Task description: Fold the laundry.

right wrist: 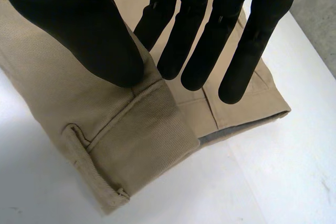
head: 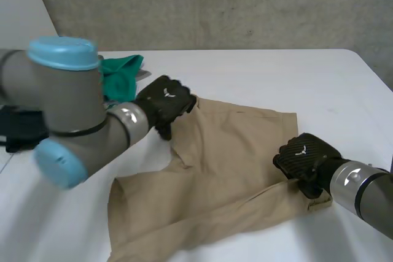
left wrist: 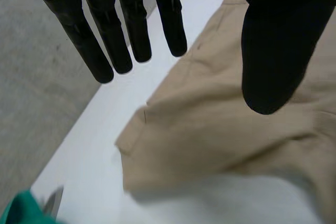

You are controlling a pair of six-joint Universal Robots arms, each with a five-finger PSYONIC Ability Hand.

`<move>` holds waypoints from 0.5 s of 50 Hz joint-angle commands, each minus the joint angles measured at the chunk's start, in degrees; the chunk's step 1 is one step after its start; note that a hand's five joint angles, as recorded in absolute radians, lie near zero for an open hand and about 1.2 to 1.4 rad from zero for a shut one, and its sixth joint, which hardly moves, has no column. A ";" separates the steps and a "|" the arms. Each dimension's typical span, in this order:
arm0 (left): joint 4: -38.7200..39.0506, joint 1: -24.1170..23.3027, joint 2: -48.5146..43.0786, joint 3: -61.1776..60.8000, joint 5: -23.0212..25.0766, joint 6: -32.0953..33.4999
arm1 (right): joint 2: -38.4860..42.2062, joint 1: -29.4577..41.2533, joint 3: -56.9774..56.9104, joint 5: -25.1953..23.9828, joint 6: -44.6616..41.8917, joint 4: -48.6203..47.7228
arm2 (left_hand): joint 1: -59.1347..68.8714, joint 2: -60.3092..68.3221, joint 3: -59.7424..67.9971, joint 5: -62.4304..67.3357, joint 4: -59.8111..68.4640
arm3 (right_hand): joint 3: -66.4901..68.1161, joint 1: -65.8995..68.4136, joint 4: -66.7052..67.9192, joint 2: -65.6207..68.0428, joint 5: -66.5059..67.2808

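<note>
Head view: tan shorts [head: 227,151] are lying mid-way across the white table [head: 276,72], with a green cloth [head: 123,72] sitting at their 11 o'clock. The left hand [head: 164,104] is hovering at their 11 o'clock corner, fingers straight and spread, thumb apart. The right hand [head: 304,154] is gripping the 4 o'clock waistband, fingers bent toward the thumb, thumb touching the folded band.

From my station I see a white table [head: 258,72] spreading wide, and behind it a mottled grey concrete wall [head: 215,4]. The light falls soft and even.
</note>
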 commanded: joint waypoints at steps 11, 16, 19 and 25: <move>-15.69 2.17 -29.31 32.14 -1.37 15.89 | 2.80 0.65 0.40 1.10 0.56 -3.26 | -6.43 -5.55 -5.47 -5.68 -5.69 | 11.82 14.88 11.38 12.45 11.35; -15.88 2.35 -27.83 31.98 -5.67 15.02 | 2.80 0.12 0.05 1.10 0.56 -4.23 | 47.07 47.95 48.03 47.82 47.81 | 11.82 14.88 11.38 12.45 11.35; -14.47 2.44 -24.06 29.35 -11.30 10.55 | 2.63 -0.05 -0.04 1.18 0.56 -4.32 | 47.07 47.95 48.03 47.82 47.81 | 11.82 14.88 11.38 12.45 11.35; -7.45 2.61 -17.55 19.86 -15.35 4.38 | 2.36 0.39 0.40 1.18 0.47 -4.14 | 47.07 47.95 48.03 47.82 47.81 | 11.82 14.88 11.38 12.45 11.35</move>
